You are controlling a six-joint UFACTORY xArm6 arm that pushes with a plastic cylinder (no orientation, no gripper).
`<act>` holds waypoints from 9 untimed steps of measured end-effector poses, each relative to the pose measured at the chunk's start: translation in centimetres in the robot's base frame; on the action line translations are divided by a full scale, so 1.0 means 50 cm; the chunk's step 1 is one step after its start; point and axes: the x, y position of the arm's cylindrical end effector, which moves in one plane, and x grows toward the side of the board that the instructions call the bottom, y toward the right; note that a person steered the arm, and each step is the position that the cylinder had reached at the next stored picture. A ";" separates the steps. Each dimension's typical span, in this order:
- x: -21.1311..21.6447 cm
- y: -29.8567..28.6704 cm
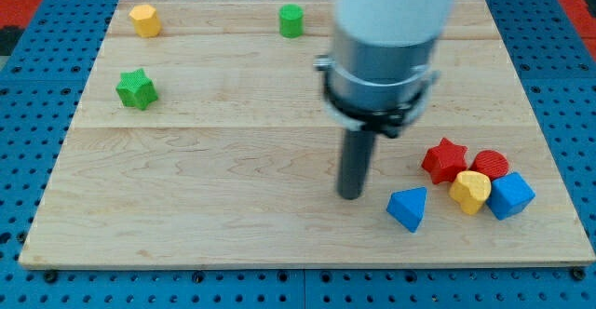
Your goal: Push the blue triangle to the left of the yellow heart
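blue triangle (409,208) sits just left of yellow heart (470,192), your rod's tip (350,195) near triangle's left, apart, no fingers, nothing held

a pale wooden board (186,160) lies on a blue perforated surface (37,30) with red corners.

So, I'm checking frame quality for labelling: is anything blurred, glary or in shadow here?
Camera view: the arm's pale housing is soft and bright, cut off at the top; my tip casts only a faint shadow; the blue triangle and yellow heart are sharp, evenly lit, without glare.
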 end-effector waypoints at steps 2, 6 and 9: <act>0.074 0.030; 0.131 0.147; 0.071 0.204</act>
